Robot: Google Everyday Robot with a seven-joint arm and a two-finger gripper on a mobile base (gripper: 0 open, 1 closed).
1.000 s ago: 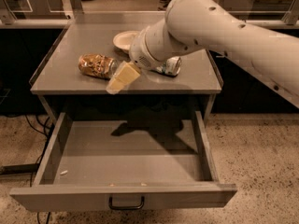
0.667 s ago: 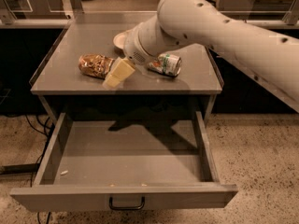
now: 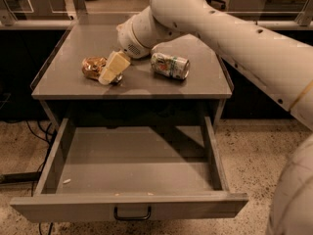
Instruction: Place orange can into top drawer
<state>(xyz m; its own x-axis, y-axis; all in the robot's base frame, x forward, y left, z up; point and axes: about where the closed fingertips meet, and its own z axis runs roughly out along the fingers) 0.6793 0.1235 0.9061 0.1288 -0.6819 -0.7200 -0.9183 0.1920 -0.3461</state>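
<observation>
The orange can [image 3: 93, 67] lies on its side on the left part of the grey cabinet top [image 3: 73, 84]; it is dented, brownish-orange and gold. My gripper [image 3: 111, 68] is right over the can's right end, reaching down from the big white arm [image 3: 205, 18]. The top drawer [image 3: 132, 175] is pulled wide open below the cabinet top and has nothing large inside. Its flat front panel carries a dark pull handle [image 3: 132, 213].
A white and green can [image 3: 169, 65] lies on its side to the right of the gripper. A small pale scrap [image 3: 66, 181] lies in the drawer's front left. Speckled floor surrounds the cabinet, with cables [image 3: 34, 131] at the left.
The arm has swung left and the gripper has moved over the orange can. The plate seen behind the arm earlier is now hidden. The cans have not moved.
</observation>
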